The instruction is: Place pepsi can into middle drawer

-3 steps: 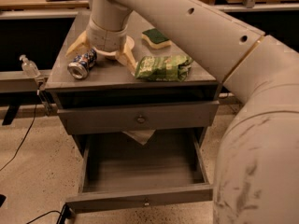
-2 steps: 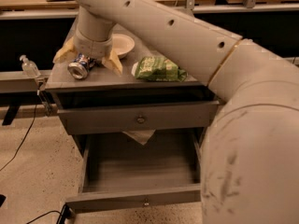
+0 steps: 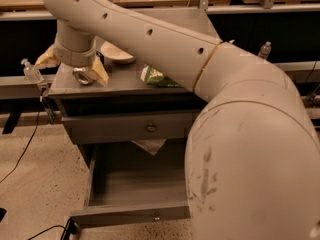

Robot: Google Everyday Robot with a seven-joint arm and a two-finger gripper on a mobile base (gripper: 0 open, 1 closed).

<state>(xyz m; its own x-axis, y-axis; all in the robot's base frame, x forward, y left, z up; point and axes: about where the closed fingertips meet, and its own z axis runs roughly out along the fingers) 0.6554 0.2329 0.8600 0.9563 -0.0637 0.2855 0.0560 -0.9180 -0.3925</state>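
Camera view shows the pincer (image 3: 75,69) low over the left end of the table (image 3: 125,84). Its two yellow fingers (image 3: 100,71) are spread wide. The pepsi can (image 3: 82,77) lies on its side on the table between them, close to the right finger, with its silver end facing us. A white bowl (image 3: 117,54) sits just behind. A green bag (image 3: 157,77) lies near the middle of the table. Below, the top drawer (image 3: 150,128) is closed. The middle drawer (image 3: 130,216) is pulled out, with nothing inside.
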